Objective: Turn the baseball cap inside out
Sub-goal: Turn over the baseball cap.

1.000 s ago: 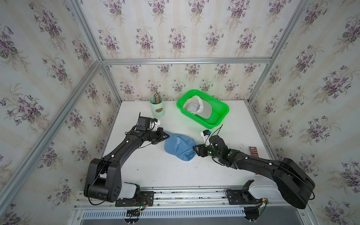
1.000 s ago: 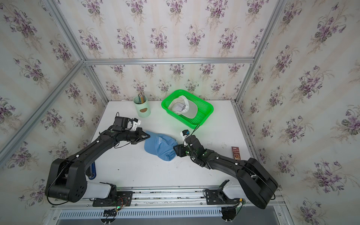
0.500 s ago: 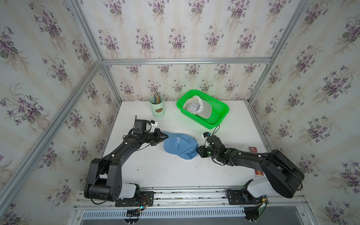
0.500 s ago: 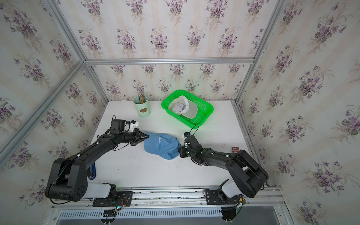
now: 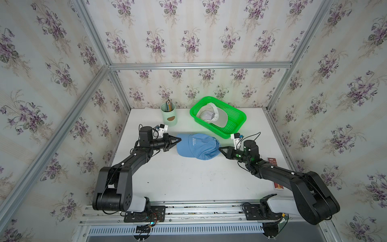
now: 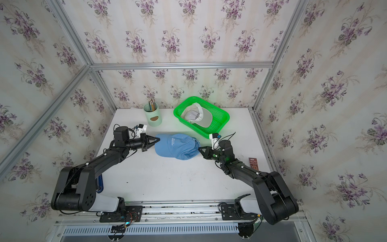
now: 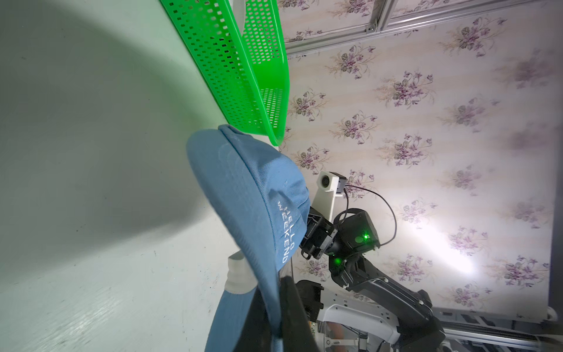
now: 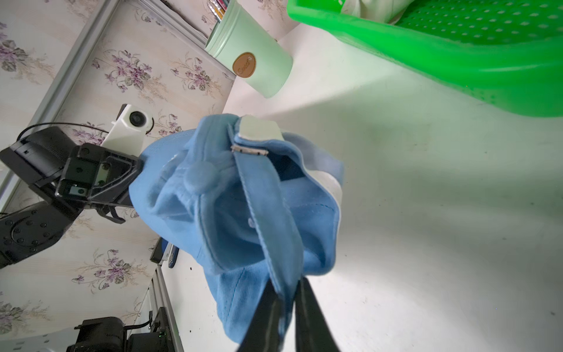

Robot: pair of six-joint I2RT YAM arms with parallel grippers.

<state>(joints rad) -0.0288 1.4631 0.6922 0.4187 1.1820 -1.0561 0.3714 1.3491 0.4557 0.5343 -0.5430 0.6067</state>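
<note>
The light blue baseball cap (image 5: 196,146) (image 6: 177,146) is held in the air above mid-table, outer side up, with white lettering on its front. My left gripper (image 5: 179,139) (image 6: 158,139) is shut on the edge of its brim; in the left wrist view the brim (image 7: 253,195) runs down between the dark fingers of this gripper (image 7: 272,292). My right gripper (image 5: 219,149) (image 6: 199,148) is at the cap's opposite, back end. In the right wrist view this gripper (image 8: 286,286) is shut on the blue back strap (image 8: 265,213). The cap's crown (image 8: 189,183) is crumpled.
A green basket (image 5: 222,134) holding a white cap (image 5: 215,116) stands just behind the blue cap. A mint cup of pencils (image 5: 168,117) sits at the back left. A brown packet (image 5: 272,162) lies by the right edge, under the right arm.
My right gripper has closed on the cap's back strap and drawn back to the right. The cap has shifted slightly toward the back and hangs stretched between both grippers. The left grip is unchanged.
</note>
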